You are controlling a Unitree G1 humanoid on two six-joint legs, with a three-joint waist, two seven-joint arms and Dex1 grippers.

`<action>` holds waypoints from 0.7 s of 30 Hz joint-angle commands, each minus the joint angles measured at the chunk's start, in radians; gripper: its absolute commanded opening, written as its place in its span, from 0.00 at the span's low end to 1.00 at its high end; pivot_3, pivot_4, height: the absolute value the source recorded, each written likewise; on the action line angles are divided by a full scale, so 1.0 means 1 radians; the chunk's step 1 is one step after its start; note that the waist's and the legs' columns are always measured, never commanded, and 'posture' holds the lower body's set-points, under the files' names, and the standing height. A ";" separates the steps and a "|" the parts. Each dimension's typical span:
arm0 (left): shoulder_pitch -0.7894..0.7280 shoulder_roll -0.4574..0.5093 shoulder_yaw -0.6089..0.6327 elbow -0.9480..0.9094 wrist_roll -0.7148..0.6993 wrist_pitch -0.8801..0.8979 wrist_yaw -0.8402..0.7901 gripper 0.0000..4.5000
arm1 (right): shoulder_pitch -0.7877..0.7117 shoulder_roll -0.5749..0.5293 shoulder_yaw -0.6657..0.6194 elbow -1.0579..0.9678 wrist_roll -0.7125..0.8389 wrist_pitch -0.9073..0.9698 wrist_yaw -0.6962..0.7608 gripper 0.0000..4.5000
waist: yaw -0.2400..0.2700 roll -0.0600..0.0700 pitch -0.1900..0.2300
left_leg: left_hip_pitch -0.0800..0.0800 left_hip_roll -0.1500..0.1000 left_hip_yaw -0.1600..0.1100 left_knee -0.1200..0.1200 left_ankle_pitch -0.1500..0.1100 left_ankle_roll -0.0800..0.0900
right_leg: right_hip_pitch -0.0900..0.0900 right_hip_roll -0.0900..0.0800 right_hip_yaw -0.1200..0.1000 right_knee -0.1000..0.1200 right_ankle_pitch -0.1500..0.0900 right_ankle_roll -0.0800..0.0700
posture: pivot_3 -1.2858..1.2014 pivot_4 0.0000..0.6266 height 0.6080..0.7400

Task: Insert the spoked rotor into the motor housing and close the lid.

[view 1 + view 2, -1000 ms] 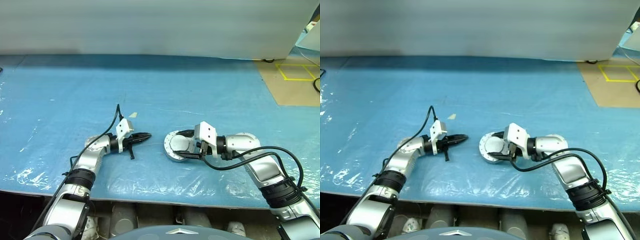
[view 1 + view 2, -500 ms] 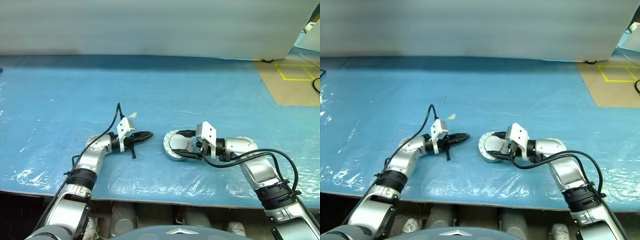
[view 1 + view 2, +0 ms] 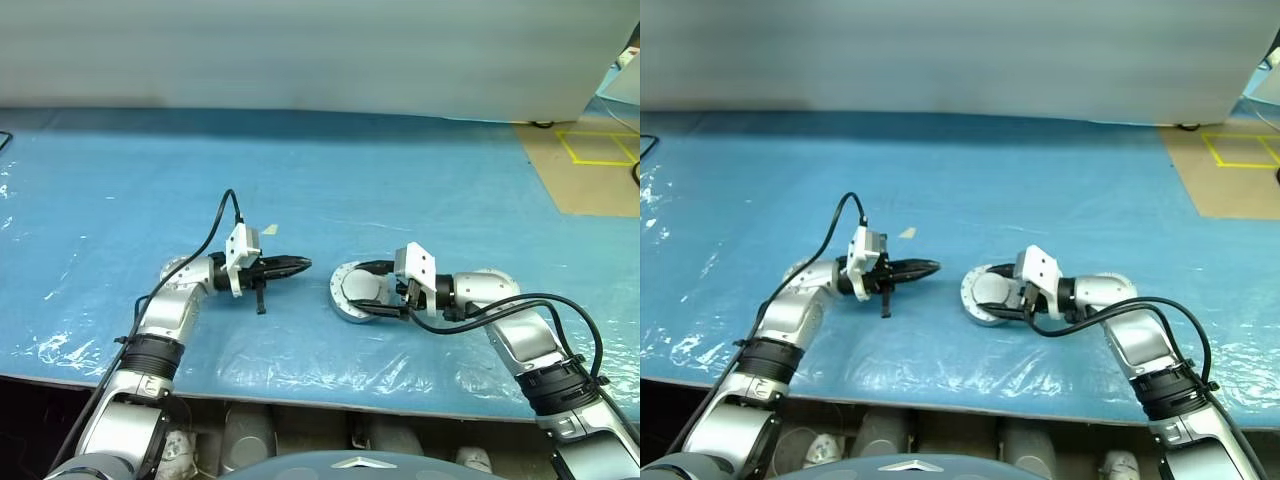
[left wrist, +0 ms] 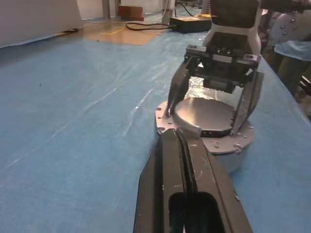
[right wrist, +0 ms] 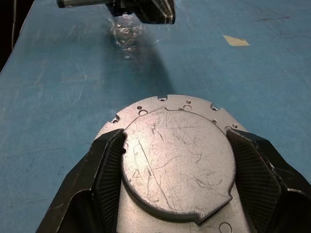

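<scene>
The motor housing (image 3: 341, 308) is a round silver can sitting on the blue table. The plain grey lid (image 5: 177, 158) lies flat on top of it. My right gripper (image 3: 356, 289) reaches in from the right, and its fingers (image 5: 109, 165) press against opposite edges of the lid. My left gripper (image 3: 304, 264) hovers a short way to the left of the housing, pointing at it, shut and empty. The spoked rotor is hidden.
The table is covered by a blue sheet under crinkled clear plastic (image 3: 120, 200). A small tan scrap of tape (image 3: 268, 229) lies behind my left gripper. A brown board with yellow lines (image 3: 590, 160) sits at the far right. The table's front edge (image 3: 320, 385) runs close below both arms.
My left gripper has risen a little and moved slightly forward, still shut. The right gripper has stayed on the lid.
</scene>
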State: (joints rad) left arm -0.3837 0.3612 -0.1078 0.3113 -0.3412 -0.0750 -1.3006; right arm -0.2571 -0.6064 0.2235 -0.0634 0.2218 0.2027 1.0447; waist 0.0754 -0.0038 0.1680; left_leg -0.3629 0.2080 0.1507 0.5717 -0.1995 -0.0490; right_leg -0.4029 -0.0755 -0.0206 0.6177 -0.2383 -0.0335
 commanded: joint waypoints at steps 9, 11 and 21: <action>0.009 0.000 -0.048 -0.005 0.031 -0.008 -0.006 0.00 | 0.008 -0.035 0.042 0.077 -0.089 0.085 -0.039 0.66 | -0.001 0.000 0.000 | 0.010 0.000 0.001 -0.001 0.000 0.000 | 0.009 -0.001 0.001 -0.001 0.000 0.000 | 0.52 0.24 1.00; 0.007 0.001 -0.057 0.003 0.036 0.000 -0.012 0.00 | 0.005 -0.038 0.050 0.080 -0.097 0.107 -0.046 0.66 | -0.002 0.000 0.000 | 0.013 -0.001 0.001 -0.003 0.000 0.000 | 0.011 -0.001 0.001 -0.002 0.000 0.000 | 0.52 0.24 1.00; 0.000 -0.017 -0.066 0.026 0.051 -0.009 0.004 0.00 | -0.003 -0.061 0.073 0.082 -0.147 0.115 -0.082 0.66 | -0.003 -0.001 -0.004 | 0.015 0.000 0.001 -0.009 0.000 0.000 | 0.017 -0.001 0.001 -0.011 0.000 0.001 | 0.52 0.24 1.00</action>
State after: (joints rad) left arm -0.3690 0.3466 -0.1741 0.3489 -0.2870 -0.0763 -1.3006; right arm -0.2903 -0.6258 0.2614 -0.0916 0.2037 0.3093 1.0311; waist 0.0725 -0.0045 0.1639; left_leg -0.3481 0.2076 0.1514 0.5621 -0.1999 -0.0492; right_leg -0.3861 -0.0768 -0.0192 0.6061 -0.2386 -0.0329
